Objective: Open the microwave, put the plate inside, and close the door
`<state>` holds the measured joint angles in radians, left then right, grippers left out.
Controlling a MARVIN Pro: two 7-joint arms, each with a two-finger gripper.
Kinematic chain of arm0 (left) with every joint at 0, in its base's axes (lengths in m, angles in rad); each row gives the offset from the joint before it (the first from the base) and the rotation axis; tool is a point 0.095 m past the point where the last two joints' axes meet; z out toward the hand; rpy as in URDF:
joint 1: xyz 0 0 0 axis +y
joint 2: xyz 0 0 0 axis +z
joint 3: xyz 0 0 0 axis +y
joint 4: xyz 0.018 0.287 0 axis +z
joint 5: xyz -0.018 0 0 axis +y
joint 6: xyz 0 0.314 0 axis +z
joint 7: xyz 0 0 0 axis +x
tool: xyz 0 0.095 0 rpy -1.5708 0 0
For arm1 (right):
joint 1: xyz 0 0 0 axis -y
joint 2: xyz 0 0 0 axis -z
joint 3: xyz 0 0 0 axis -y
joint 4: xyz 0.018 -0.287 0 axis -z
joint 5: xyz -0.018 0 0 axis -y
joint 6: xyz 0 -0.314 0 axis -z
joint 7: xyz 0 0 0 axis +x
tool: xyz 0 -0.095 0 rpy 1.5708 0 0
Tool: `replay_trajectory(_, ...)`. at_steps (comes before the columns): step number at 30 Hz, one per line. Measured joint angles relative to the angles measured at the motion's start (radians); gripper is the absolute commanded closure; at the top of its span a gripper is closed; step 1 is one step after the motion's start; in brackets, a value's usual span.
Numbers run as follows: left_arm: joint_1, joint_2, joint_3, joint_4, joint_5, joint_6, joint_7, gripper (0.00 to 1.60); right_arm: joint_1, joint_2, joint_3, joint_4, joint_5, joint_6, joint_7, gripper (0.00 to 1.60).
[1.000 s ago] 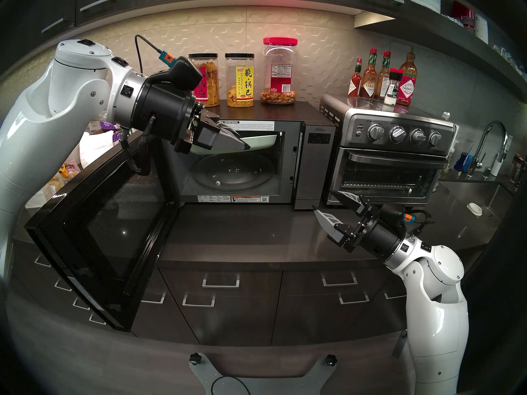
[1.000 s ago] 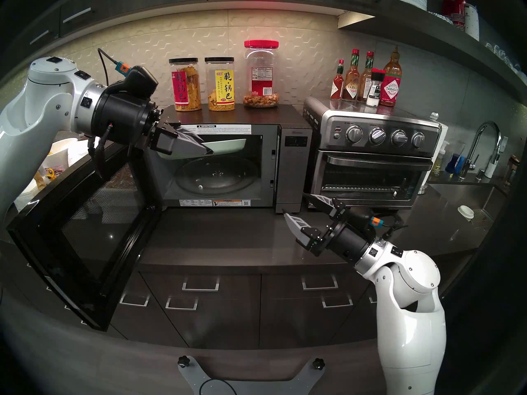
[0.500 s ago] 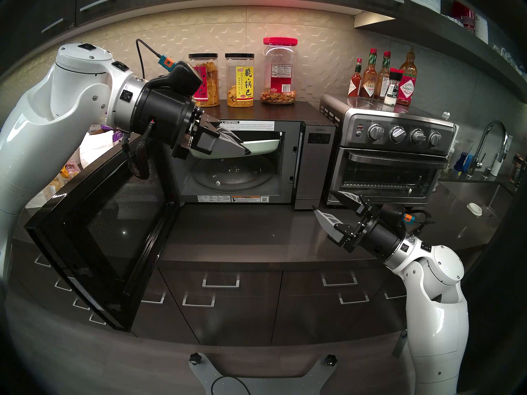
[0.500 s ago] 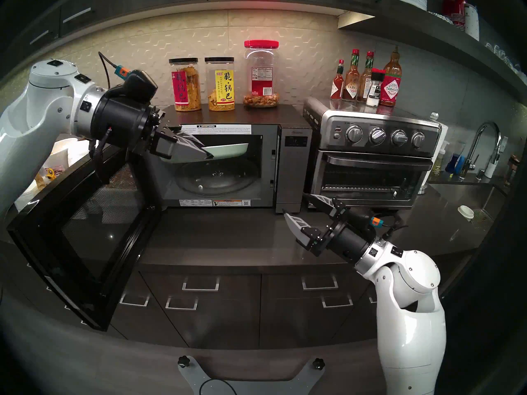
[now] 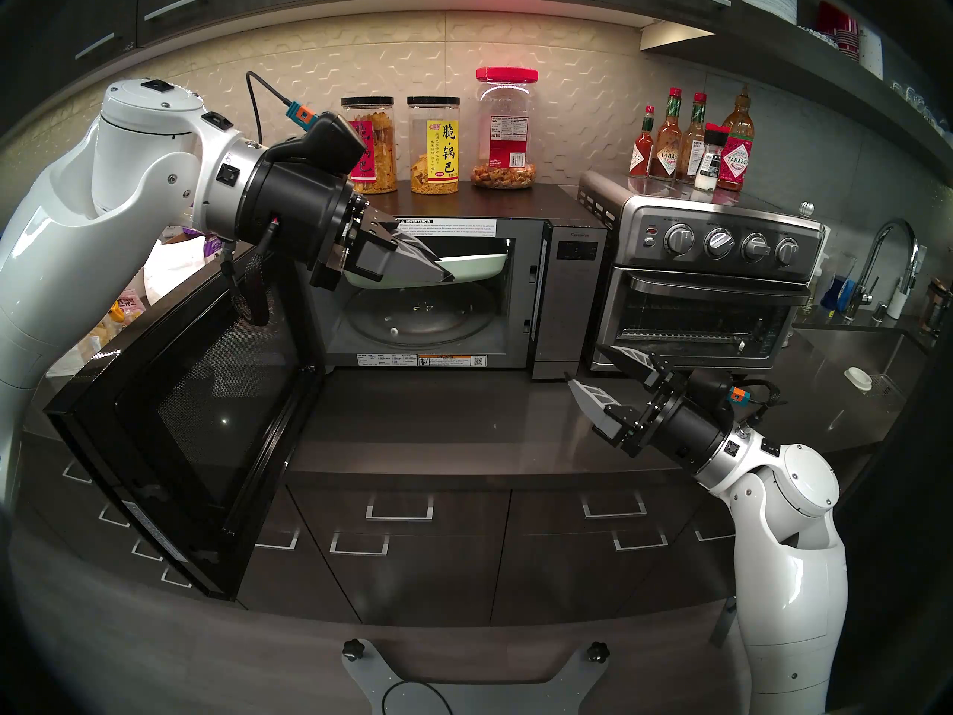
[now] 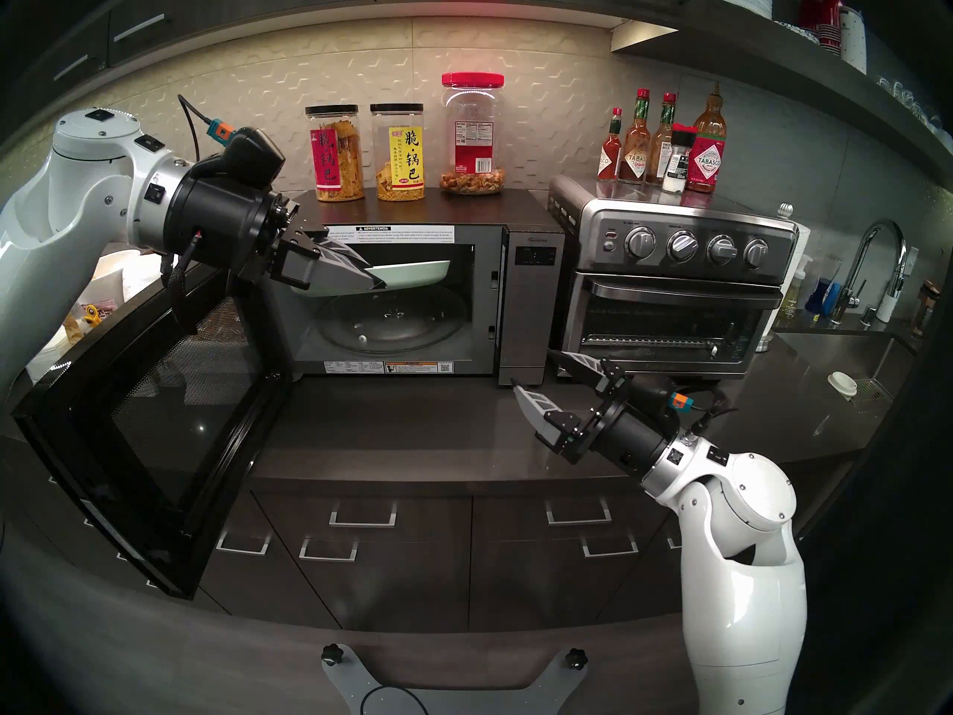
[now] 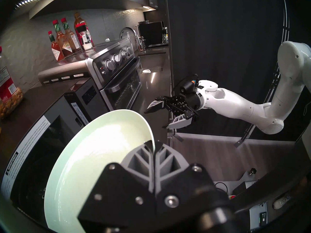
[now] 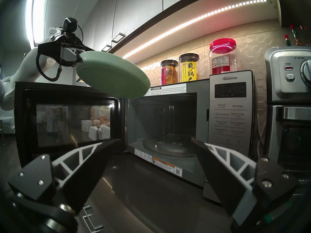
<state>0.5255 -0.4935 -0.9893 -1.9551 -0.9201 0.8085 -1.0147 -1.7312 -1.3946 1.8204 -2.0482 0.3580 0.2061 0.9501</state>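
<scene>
**Mint-green plate held at the open microwave**

Mint-green and round, one plate (image 5: 472, 265) hangs tilted in the upper part of the microwave (image 5: 567, 285) opening, above the single glass turntable (image 5: 417, 316) and not touching it. The left gripper (image 5: 446, 277) has its jaws closed on the plate's front rim. The door (image 5: 180, 414) is swung wide to the left, its mesh window facing the room. The right gripper (image 5: 582, 363) hovers over the dark surface (image 5: 438, 420) just right of the microwave, near the one toaster oven (image 5: 706, 285), its jaws spread and holding nothing. Three jars (image 5: 434, 144) stand in a row on top of the microwave: two with black lids, one with a red lid. On the toaster oven, which has four knobs, stands a cluster of five bottles (image 5: 691, 141).
</scene>
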Motion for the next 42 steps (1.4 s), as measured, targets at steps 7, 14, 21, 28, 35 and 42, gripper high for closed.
replay_trajectory(7,0.0,0.0,0.001,0.0,0.0,-0.001,-0.001,1.6,0.0,0.0,0.0,0.0,0.0,0.0,0.0,0.0)
replay_trajectory(14,-0.001,0.0,0.001,0.0,-0.001,-0.001,-0.001,1.6,0.0,0.0,0.0,0.0,0.0,0.0,0.0,0.0)
replay_trajectory(21,-0.001,0.0,0.002,0.0,-0.001,-0.001,-0.001,1.6,0.0,0.0,0.0,0.0,0.0,0.0,0.0,0.0)
replay_trajectory(28,-0.001,0.0,0.002,0.0,-0.001,-0.002,-0.002,1.6,0.0,-0.001,0.0,0.0,0.0,0.0,0.0,0.0)
replay_trajectory(35,-0.001,0.0,0.002,0.0,-0.001,-0.002,-0.002,1.6,0.0,-0.001,0.0,0.0,0.0,0.0,0.0,0.0)
replay_trajectory(42,-0.001,0.0,0.002,0.0,-0.001,-0.002,-0.002,1.6,0.0,-0.001,0.0,0.0,0.0,0.0,0.001,0.0)
